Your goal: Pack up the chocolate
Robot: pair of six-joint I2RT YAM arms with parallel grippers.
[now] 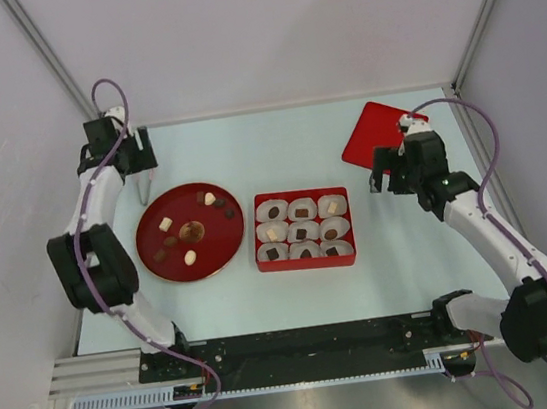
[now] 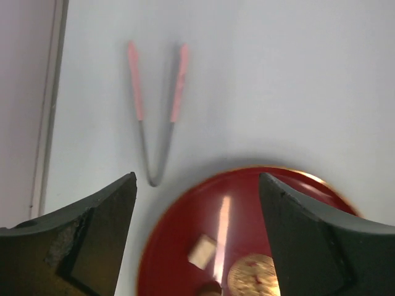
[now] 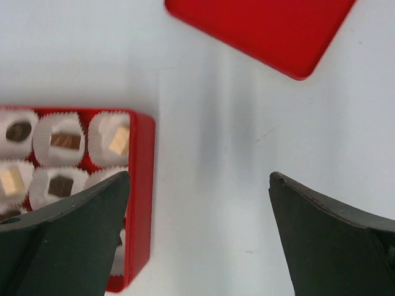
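Observation:
Several loose chocolates, cream (image 1: 165, 224) and dark brown (image 1: 229, 211), lie on a round red plate (image 1: 161, 270). A red box (image 1: 307, 260) holds paper cups, each with a chocolate (image 1: 273, 212) in it. My left gripper (image 1: 139, 167) is open and empty above the table at the plate's far-left rim. In the left wrist view (image 2: 197, 185) a cream chocolate (image 2: 202, 251) lies between its jaws. My right gripper (image 1: 389, 181) is open and empty, right of the box. In the right wrist view (image 3: 199, 176) bare table lies between its jaws.
Pink-handled metal tongs (image 2: 157, 111) lie on the table just beyond the plate's rim (image 2: 179, 209), under my left gripper. A red lid (image 1: 375, 133) lies at the back right and also shows in the right wrist view (image 3: 259, 28). The box wall (image 3: 142, 185) is beside my right gripper's left finger.

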